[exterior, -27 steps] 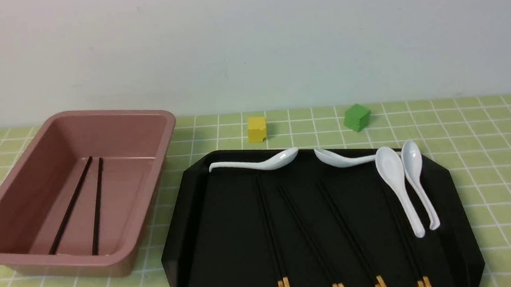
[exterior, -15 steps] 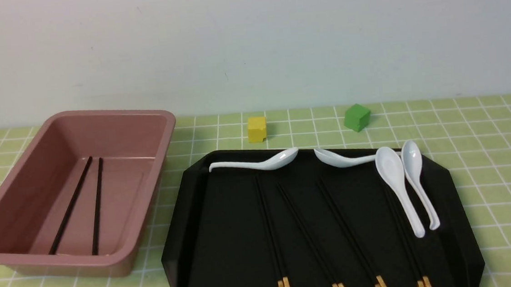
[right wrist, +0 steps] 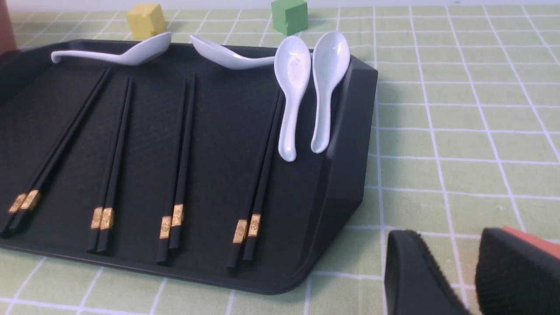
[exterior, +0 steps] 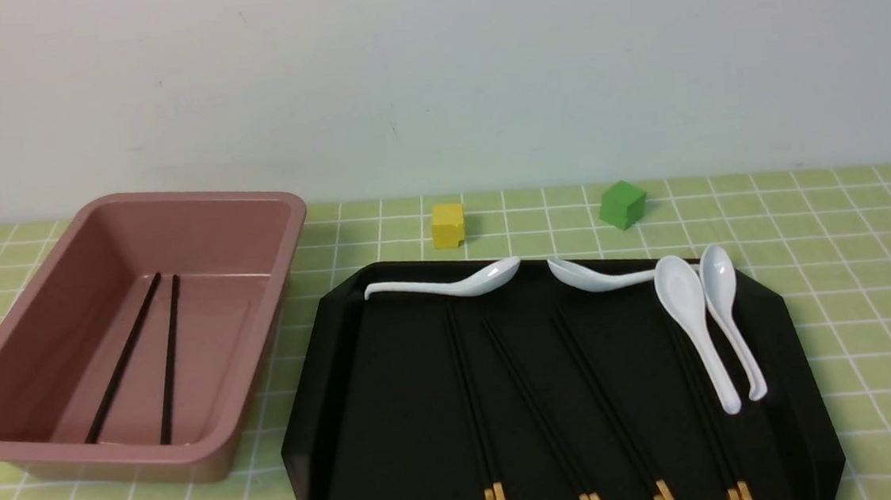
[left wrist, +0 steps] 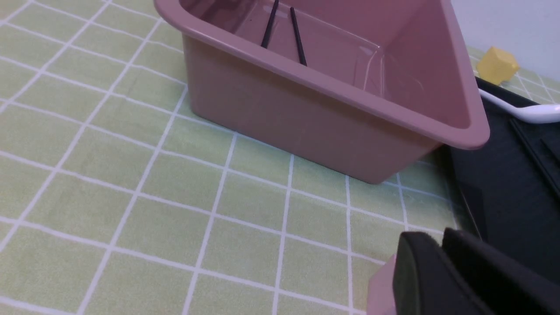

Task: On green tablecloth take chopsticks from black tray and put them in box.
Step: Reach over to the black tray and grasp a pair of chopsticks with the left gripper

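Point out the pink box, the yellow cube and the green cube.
box [exterior: 198,238], front view, inside of its far wall.
yellow cube [exterior: 448,226], front view, middle of its near face.
green cube [exterior: 622,206], front view, its middle.

Front cam: robot side of black tray [exterior: 317,419], raised, facing far wall [exterior: 432,76], mid range; takes in tray and box [exterior: 293,214] left of it.
Left wrist cam: low, close, near-left of tray, looking across box to tray's left rim.
Right wrist cam: low, close, off tray's near-right corner, facing far-left.
All share tray's far-left corner, yellow cube [right wrist: 145,18] behind it.
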`<action>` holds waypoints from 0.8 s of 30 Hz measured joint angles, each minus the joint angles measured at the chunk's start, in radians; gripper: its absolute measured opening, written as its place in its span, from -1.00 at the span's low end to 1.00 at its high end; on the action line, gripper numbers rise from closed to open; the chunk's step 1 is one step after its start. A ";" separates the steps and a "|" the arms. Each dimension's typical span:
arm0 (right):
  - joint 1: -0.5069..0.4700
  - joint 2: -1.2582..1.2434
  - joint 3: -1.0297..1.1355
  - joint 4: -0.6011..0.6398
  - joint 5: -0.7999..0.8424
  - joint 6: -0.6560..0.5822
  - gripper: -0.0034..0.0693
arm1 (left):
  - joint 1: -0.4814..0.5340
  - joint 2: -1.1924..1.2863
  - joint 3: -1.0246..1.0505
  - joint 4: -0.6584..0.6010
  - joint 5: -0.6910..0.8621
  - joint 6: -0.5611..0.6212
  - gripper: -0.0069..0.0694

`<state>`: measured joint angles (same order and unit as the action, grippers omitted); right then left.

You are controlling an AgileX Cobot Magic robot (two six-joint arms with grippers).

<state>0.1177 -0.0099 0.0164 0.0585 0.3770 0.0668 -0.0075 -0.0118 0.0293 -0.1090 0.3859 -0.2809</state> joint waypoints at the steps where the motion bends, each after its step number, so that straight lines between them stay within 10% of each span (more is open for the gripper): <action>1: 0.000 0.000 0.000 0.000 0.000 0.000 -0.25 | 0.000 0.000 0.000 0.000 0.000 0.000 -0.61; 12: 0.000 0.000 0.000 0.000 0.000 0.000 -0.25 | 0.000 0.000 0.000 -0.044 -0.005 -0.015 -0.60; 24: 0.000 0.000 0.000 0.000 0.000 0.000 -0.25 | 0.000 0.000 0.000 -0.753 -0.027 -0.362 -0.57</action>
<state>0.1177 -0.0099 0.0164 0.0585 0.3770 0.0668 -0.0075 -0.0118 0.0293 -0.8619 0.3585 -0.6429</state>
